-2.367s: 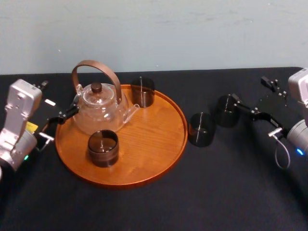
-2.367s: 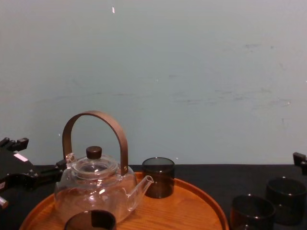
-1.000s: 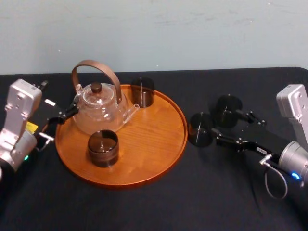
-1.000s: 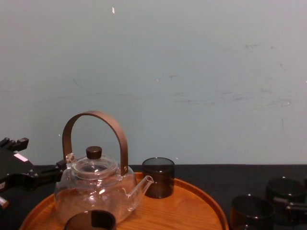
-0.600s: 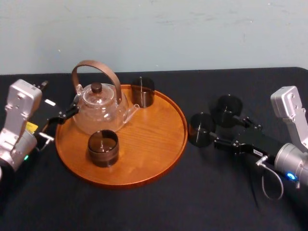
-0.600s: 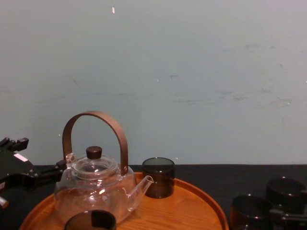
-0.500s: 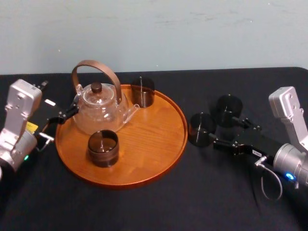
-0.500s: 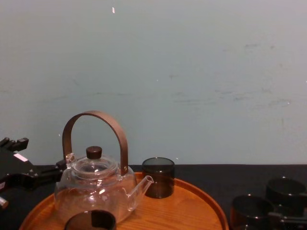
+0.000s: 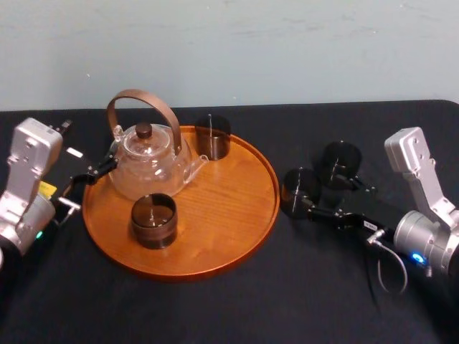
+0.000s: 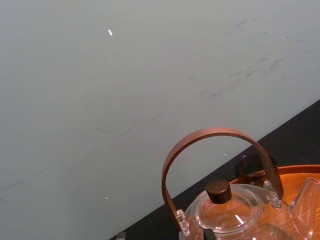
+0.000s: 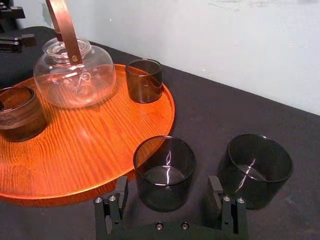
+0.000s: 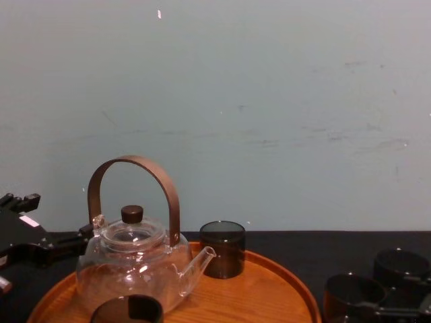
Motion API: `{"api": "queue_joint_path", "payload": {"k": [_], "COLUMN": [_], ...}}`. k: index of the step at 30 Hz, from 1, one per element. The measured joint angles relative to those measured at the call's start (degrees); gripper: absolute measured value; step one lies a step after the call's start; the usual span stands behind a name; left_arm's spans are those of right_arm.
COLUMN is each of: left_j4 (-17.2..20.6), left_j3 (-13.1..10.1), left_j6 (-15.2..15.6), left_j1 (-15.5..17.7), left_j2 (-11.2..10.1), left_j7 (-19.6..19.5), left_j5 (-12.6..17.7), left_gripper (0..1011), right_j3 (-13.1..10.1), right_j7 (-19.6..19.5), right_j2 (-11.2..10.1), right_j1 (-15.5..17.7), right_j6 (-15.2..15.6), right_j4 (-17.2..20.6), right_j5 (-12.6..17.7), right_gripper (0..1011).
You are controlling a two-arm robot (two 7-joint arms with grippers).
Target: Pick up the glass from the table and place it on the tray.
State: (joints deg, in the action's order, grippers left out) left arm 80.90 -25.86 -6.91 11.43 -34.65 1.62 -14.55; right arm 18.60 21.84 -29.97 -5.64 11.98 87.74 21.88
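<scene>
Two dark smoky glasses stand on the black table [image 9: 215, 308], right of the round wooden tray [image 9: 237, 215]. My right gripper [image 9: 324, 196] is open and straddles the glass nearer the tray [image 9: 298, 188]. In the right wrist view that glass [image 11: 165, 170] sits between the fingers [image 11: 111, 207] with a small gap on each side. The other table glass [image 9: 339, 163] [image 11: 255, 167] stands just beyond the far finger. From the chest, both appear low at the right, the nearer glass [image 12: 351, 296] left of the other [image 12: 402, 266]. My left gripper [image 9: 84, 188] is parked open at the tray's left edge.
On the tray stand a clear glass teapot [image 9: 147, 163] with a brown arched handle, a dark glass [image 9: 213, 136] at the back and another [image 9: 153, 220] at the front. The tray's front right is bare wood. A pale wall rises behind the table.
My right gripper has swung down and left from beside the far glass, and its open fingers now reach around the glass nearer the tray. The left arm and all glasses stay put.
</scene>
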Motion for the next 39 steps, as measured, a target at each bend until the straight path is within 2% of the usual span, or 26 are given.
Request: {"api": "queue_joint_path", "payload": {"k": [12,39], "left_j4": [0.00,0.00], "left_j3": [0.00,0.00], "left_j6": [0.00,0.00], "left_j1": [0.00,0.00], "left_j2": [0.00,0.00], "left_j7": [0.00,0.00], "left_j5": [0.00,0.00], "left_gripper": [1001,1001], "right_j3": [0.71,3.20], "right_j7": [0.42,2.12], "right_j2": [1.70,4.39], "right_j1": [-1.94,-7.59], "right_j6": [0.21,1.78], "right_j4": [-3.38,-8.52], "right_j5": [-1.01,-1.75], "right_gripper": [1010,1010]}}
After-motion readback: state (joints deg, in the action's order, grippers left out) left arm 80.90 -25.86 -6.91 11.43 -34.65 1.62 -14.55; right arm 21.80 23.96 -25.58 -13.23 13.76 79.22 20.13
